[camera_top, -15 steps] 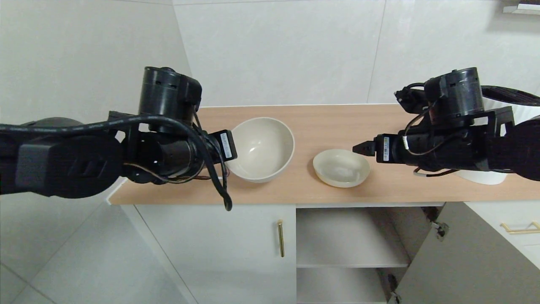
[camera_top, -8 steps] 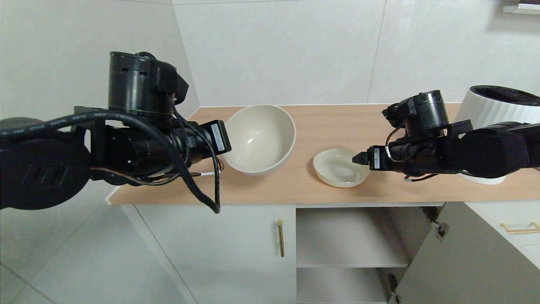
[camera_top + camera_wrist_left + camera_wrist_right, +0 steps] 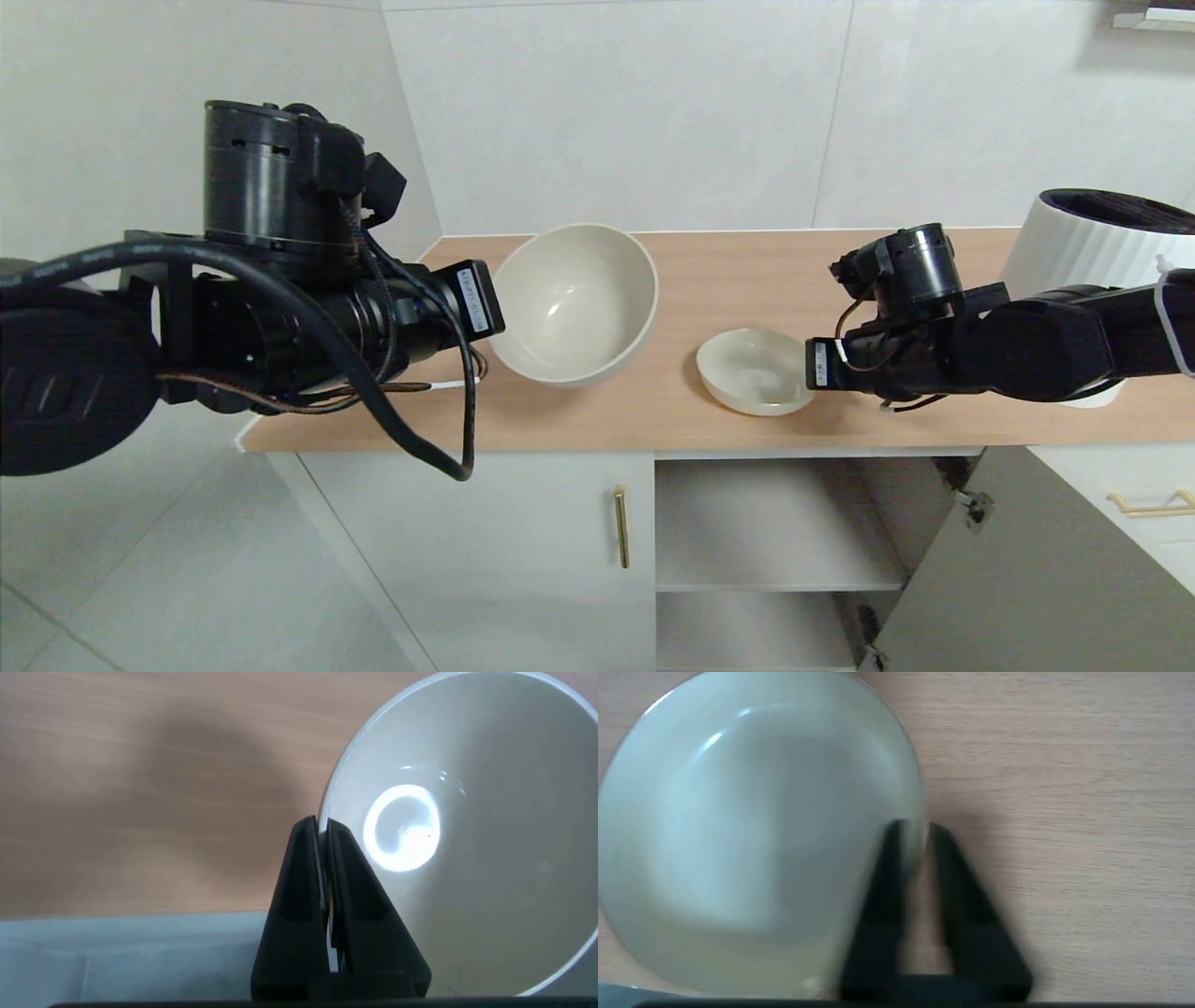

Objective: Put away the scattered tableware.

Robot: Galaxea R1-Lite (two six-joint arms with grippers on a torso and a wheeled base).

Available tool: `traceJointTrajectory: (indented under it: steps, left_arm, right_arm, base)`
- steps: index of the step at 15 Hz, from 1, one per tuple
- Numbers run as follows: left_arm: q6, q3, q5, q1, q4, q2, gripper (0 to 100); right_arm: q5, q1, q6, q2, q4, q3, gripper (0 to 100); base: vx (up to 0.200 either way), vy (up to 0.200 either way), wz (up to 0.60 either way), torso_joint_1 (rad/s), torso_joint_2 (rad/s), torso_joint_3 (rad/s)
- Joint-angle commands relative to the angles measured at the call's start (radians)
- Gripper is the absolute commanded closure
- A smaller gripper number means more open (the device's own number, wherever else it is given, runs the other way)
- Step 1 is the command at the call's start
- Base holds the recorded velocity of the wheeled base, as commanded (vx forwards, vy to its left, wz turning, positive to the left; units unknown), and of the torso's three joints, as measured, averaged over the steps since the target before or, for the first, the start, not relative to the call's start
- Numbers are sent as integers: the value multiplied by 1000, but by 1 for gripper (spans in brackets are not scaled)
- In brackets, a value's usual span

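Tableware here is two bowls on a light wooden countertop. The large cream ceramic bowl is over the counter's left part, tipped so that its hollow faces up and toward the robot. Whether its base touches the wood cannot be told. The left gripper has it by the near-left rim. In the left wrist view the two black fingers are pressed together on the thin edge of the bowl, one inside and one outside.

To its right, a little apart, the small pale translucent shallow bowl sits on the counter. The right gripper is at its right rim. In the right wrist view that gripper has its fingers parted, with a gap between them. One is over the inside of the small bowl, the other over the wood just outside.

At the counter's far right stands a white ribbed round container. Below the counter, a white cabinet door with a brass handle is closed. Beside it a compartment stands open, showing a pale shelf.
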Motion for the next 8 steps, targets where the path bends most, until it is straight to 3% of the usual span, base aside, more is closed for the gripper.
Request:
traceJointTrajectory:
  steps: [1,6,8]
  left_arm:
    - [-1,8,-12,0,0,-11,100]
    - [4,25,-58,0,4,-45,100]
    - [6,95,-60,-5,3,-82,100]
  right_arm:
    - [2,1,1,1,0,0,100]
    - [31,1,51,-80,20,-4,100]
    - [88,1,75,-152,104,-4,100]
  base:
    - [0,0,0,0,0,0]
    - [0,0,0,0,0,0]
    - [0,0,0,0,0,0]
